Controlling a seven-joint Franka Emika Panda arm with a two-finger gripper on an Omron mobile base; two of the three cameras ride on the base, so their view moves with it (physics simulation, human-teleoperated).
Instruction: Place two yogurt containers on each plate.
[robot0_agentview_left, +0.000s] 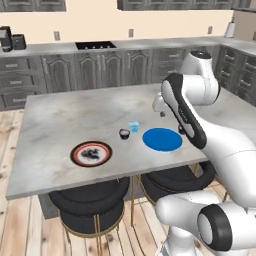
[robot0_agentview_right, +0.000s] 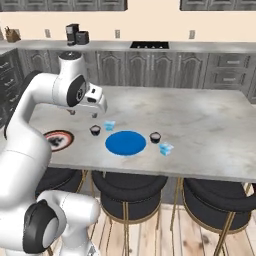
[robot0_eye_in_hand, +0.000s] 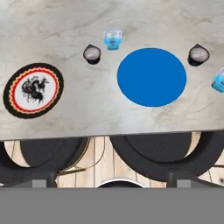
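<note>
Fingers spread wide, holding nothing; gripper (robot0_agentview_right: 83, 114) hung above the marble island (robot0_agentview_right: 210, 125), over its left part in the right base view, tips small and blurred there, so probably clear of everything below. Looked straight down on the tabletop from well above.

Blue plate (robot0_eye_in_hand: 151, 77) lay bare near the front edge. Patterned plate (robot0_eye_in_hand: 33, 90) lay bare too, well apart to its left in the hand view. Left dark tub (robot0_eye_in_hand: 92, 54) stood on the marble between the two plates, nearer the blue one. Left pale blue tub (robot0_eye_in_hand: 112, 39) sat just beside it, beyond the blue plate's far-left rim. Right dark tub (robot0_eye_in_hand: 198, 54) stood just off the blue plate's other side, with the right pale blue tub (robot0_eye_in_hand: 219, 81) close by, cut by the frame edge. All four tubs on bare marble, none between the fingers. Black stools (robot0_agentview_right: 125, 192) tucked under the front edge.
</note>
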